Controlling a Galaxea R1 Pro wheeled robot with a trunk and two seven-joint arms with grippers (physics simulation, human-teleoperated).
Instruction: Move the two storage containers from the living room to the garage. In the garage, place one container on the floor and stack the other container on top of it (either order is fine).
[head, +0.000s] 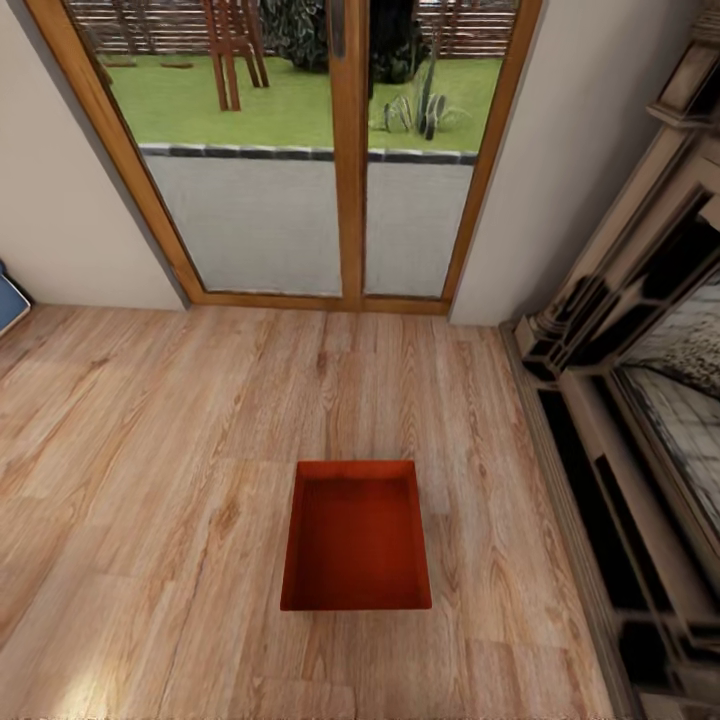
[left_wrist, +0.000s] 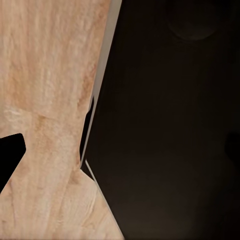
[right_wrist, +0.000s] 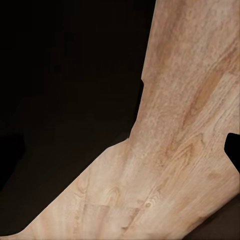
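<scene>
One red-orange storage container (head: 356, 538) sits on the light wood-plank flooring (head: 150, 450) of the living room, lidless, its flat base bare and its thin walls upright, with one short end facing the wood-framed glass doors (head: 310, 150) at the far edge of the flooring. It lies well apart from the doors and nearer the dark ornate fireplace mantel (head: 640, 400) that runs along the flooring's right edge. A blue object (head: 10, 300) shows at the flooring's far left edge, against the wall. Through the glass are a grey paved strip, a lawn and plants. In the left wrist view, pale planks (left_wrist: 45, 100) lie beside a broad dark surface (left_wrist: 175, 125) with a thin light edge; what that surface is cannot be told. The right wrist view likewise shows wood planks (right_wrist: 190, 125) next to a large dark mass (right_wrist: 65, 100). Neither arm's pose can be made out, and whether the pincers are spread or pressed together cannot be told.
</scene>
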